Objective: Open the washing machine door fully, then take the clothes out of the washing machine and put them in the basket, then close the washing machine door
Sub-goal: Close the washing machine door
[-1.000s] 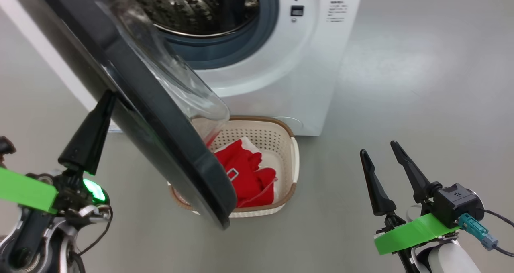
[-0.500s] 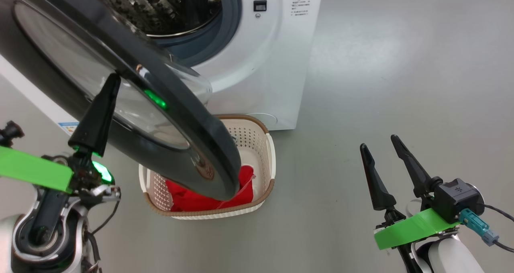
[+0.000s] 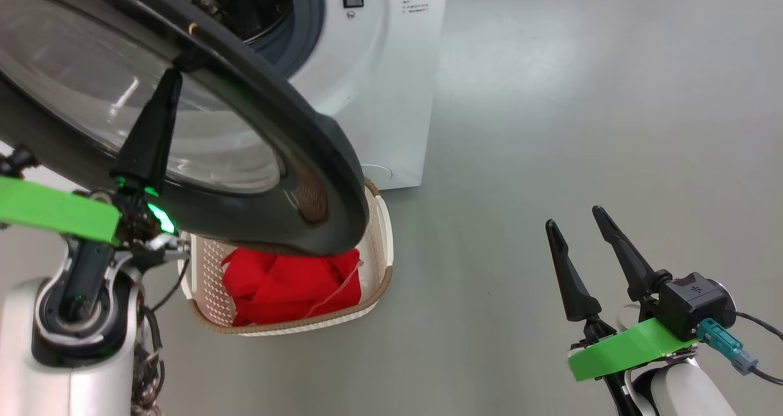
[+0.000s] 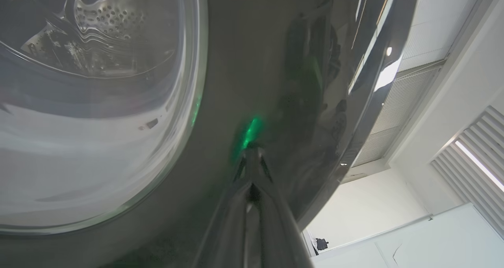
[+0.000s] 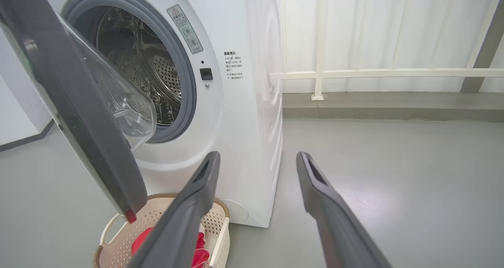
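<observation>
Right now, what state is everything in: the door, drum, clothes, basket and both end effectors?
Door, half open, above the basket.
Drum, empty as far as visible.
Clothes, piled in the basket.
Basket, upright on the floor.
Left end effector, shut, tips on the door's black rim.
Right end effector, open, empty.

With jaws spread wide and empty, the right gripper (image 5: pixel 258 154) faces the washing machine (image 5: pixel 244 142), its door (image 5: pixel 82 114) hanging ajar over the basket (image 5: pixel 218 224) holding red clothes (image 5: pixel 200 256).
</observation>
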{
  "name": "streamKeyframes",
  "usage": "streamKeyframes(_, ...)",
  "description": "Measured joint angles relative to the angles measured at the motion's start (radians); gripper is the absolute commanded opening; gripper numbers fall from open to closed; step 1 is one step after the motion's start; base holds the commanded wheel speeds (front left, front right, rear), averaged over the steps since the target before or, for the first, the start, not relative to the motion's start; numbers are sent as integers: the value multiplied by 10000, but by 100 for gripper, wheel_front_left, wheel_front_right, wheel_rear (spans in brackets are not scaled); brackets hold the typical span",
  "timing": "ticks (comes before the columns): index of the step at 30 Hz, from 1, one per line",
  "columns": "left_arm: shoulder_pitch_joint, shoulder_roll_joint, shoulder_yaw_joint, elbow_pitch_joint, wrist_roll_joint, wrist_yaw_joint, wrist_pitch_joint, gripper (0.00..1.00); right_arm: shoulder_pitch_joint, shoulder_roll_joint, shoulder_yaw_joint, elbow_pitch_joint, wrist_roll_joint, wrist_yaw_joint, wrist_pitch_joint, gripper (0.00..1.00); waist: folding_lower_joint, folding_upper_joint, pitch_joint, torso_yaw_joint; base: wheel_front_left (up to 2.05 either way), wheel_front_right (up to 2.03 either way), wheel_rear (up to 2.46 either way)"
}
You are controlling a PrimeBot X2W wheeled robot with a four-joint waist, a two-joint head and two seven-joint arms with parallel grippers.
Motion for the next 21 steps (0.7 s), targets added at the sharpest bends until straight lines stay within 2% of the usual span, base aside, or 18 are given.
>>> streamKeyframes(21,-2152,-48,163,2092,305,-644,-941,0,-242,4,54,-38,-12,0,0,100,0,0,557,-1062,0,0,0)
